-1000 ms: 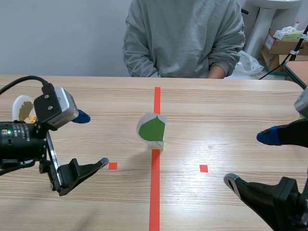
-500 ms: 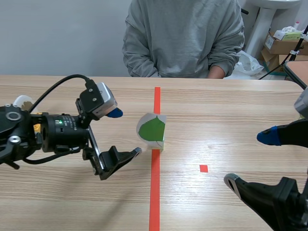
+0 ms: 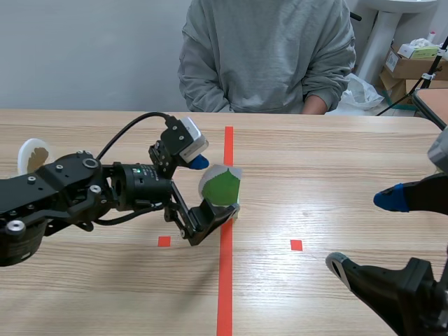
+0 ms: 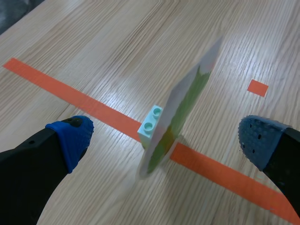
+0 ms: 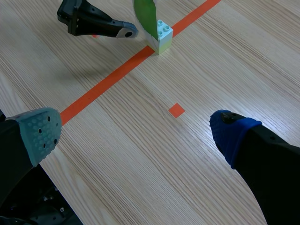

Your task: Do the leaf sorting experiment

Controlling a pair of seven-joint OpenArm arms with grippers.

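Note:
A white card with a green leaf picture stands upright in a small pale-green toy brick on the table's middle red tape line. My left gripper is open around the card, one finger on each side, not touching it. In the left wrist view the leaf card and its brick stand edge-on between and just ahead of my fingers. My right gripper hangs open at the near right, away from the card. The right wrist view shows the brick and the leaf card far ahead, with the left gripper's finger beside them.
A person in a grey sweatshirt sits across the table. A white card with a brown leaf picture stands at the far left. Small red tape squares mark the table either side of the line. Cardboard boxes stand behind on the right.
My left arm has swung right from the table's left side to the middle line, bringing its open fingers around the leaf card. The right arm has not moved.

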